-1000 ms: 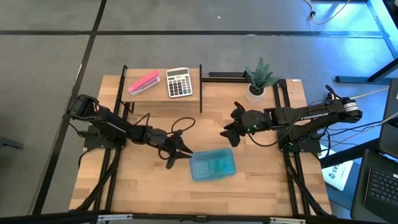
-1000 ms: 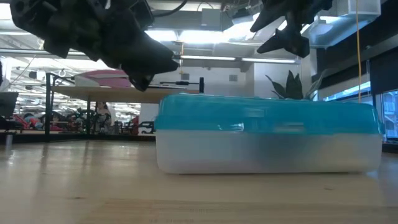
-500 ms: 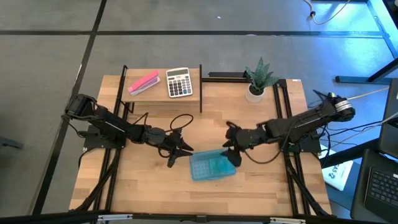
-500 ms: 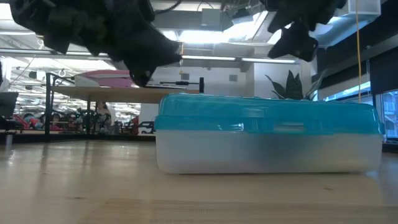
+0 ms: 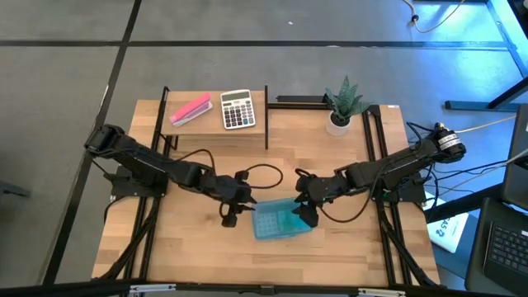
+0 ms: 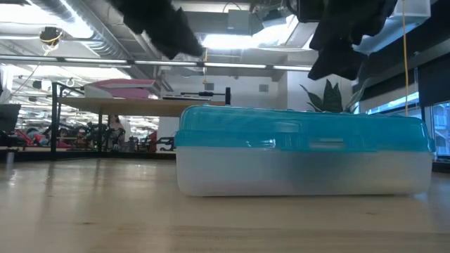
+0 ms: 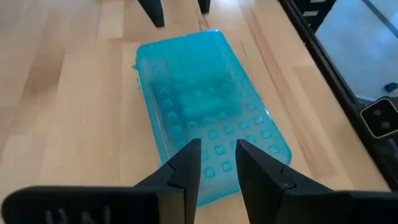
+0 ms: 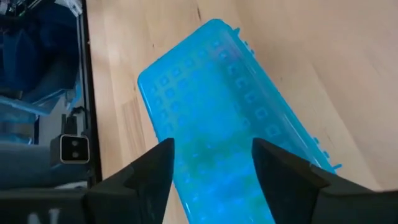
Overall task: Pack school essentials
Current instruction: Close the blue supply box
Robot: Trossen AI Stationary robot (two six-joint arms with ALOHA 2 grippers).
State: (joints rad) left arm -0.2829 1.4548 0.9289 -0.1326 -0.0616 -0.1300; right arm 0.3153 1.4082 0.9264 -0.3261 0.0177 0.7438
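A pencil box (image 5: 282,219) with a clear base and a shut turquoise lid lies flat on the wooden table; in the low view the box (image 6: 302,151) fills the middle. The school essentials are not to be made out through the lid. My left gripper (image 7: 217,149) is open and hangs above the box's left end, clear of it; in the low view the left gripper (image 6: 165,31) is high up. My right gripper (image 8: 211,149) is open, slanting down over the box's right end. The right gripper (image 6: 337,60) stays a little above the lid.
A low shelf along the far edge carries a pink block (image 5: 190,110) and a grey calculator (image 5: 238,109). A potted plant (image 5: 342,103) stands at the far right. Bare wood lies near and left of the box.
My left gripper has risen above the box's left end and tipped nearer to level. My right gripper has come toward the table's near edge and down, from beyond the box to over its right end. The box has kept still.
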